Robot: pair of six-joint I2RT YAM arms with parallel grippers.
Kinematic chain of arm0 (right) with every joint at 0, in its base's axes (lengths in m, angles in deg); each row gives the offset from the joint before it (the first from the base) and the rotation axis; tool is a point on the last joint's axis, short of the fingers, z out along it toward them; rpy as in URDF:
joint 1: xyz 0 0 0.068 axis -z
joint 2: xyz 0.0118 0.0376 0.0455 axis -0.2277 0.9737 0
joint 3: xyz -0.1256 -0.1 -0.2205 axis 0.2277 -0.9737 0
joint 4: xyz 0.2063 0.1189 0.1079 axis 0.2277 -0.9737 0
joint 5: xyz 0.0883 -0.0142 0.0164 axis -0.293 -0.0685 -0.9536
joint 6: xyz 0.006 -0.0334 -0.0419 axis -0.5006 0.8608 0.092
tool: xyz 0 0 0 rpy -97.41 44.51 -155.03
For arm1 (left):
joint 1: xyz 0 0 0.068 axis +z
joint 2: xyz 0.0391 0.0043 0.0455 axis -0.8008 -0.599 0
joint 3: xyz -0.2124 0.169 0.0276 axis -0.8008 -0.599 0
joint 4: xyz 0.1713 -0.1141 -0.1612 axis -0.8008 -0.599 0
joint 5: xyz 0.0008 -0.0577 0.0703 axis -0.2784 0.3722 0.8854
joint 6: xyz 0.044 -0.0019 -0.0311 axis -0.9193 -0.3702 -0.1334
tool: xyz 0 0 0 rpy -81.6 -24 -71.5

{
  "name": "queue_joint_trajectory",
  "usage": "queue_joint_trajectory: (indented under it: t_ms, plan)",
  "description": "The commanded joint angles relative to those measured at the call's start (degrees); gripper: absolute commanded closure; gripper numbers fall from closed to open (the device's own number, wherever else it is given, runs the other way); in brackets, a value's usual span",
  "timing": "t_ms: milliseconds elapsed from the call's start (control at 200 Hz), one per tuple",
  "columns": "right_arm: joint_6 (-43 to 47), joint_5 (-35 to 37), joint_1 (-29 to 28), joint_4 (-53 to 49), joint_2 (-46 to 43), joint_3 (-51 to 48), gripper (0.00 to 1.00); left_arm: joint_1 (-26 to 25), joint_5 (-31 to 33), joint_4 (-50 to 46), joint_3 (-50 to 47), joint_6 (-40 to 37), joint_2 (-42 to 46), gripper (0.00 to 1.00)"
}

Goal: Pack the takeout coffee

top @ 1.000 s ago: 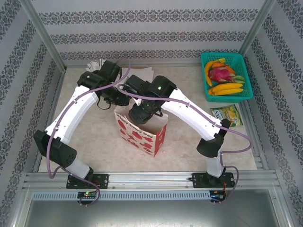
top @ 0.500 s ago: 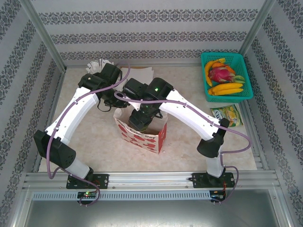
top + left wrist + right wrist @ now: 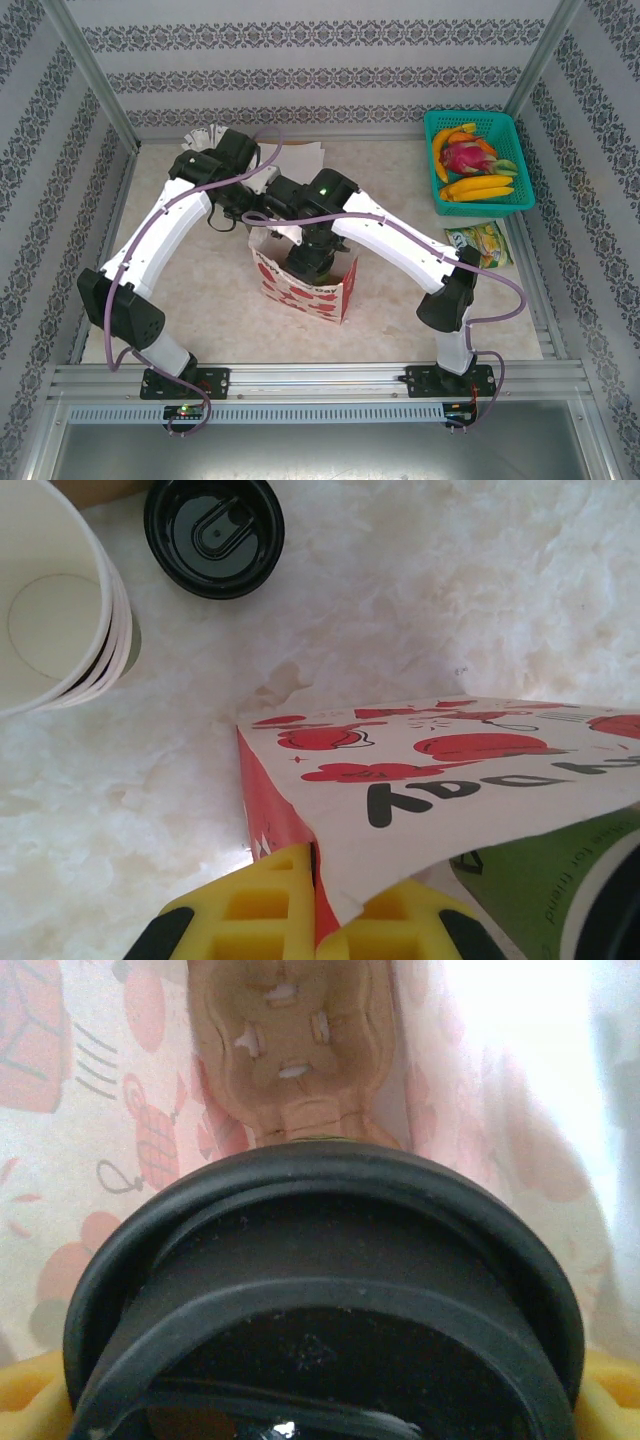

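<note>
Rim of red-printed white paper bag (image 3: 480,770) now pinched shut in left gripper (image 3: 315,920) — jaws apart moments ago; right gripper (image 3: 320,1405), spread wide around olive-green paper cup with round black plastic lid (image 3: 320,1290), sits lower, cup between its fingers inside bag — release looks near.

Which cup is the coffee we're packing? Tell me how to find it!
Look at the white paper bag with red pictures in the middle of the table. The takeout coffee is the green cup sitting in its open top. Unlike the stacked lidless cups standing on the table nearby, it wears a black lid.
</note>
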Motion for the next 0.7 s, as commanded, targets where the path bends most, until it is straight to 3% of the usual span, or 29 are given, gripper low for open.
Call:
queue_joint_trajectory:
  t_ms: [0, 175, 230, 385, 535, 694]
  plan:
    - [2.4, -1.2, 0.3, -2.0, -3.2, -1.6, 0.28, 1.8, -1.1, -4.0, 2.8, -4.8, -0.6, 1.0]
    - [0.5, -1.1, 1.3, -1.8, -3.5, -1.3, 0.28, 3.6, -3.0, -6.1, 4.4, -7.3, -1.3, 1.0]
    - [0.0, -1.1, 1.5, -1.4, -3.6, -1.2, 0.28, 3.5, -5.0, -6.8, 5.0, -7.0, -1.7, 0.87]
    - [-2.9, -0.4, 2.1, 1.0, -2.5, 0.3, 0.28, 3.1, -7.2, -5.7, 2.5, -4.5, -0.9, 0.71]
    - [-4.3, -0.4, 2.6, 3.1, -1.2, 1.2, 0.28, 2.7, -9.0, -2.7, -2.4, -2.9, 3.3, 0.46]
    - [-2.7, -0.8, 2.6, 3.0, -1.0, 1.7, 0.28, 2.7, -9.0, -2.6, -6.6, -2.0, 5.9, 0.4]
